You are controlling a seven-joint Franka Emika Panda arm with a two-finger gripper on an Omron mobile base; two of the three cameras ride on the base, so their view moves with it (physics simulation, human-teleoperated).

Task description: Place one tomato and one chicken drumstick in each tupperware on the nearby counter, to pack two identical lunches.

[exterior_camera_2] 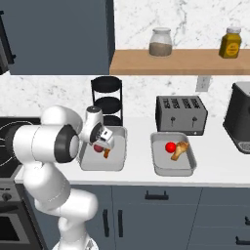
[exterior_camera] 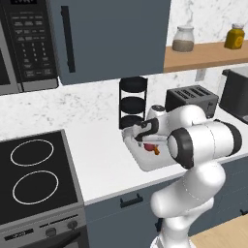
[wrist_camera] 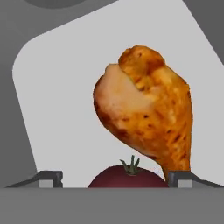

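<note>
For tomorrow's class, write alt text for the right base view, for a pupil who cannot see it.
A white robot arm reaches over the left tray of two on a white counter, its gripper above a tomato and drumstick. The right tray also holds a tomato and drumstick. Behind stand a toaster and black rack.

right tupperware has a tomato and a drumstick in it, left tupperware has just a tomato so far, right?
Not quite. The left tupperware holds both a tomato and a chicken drumstick, as the hand view shows. The right tupperware does hold both.
</note>
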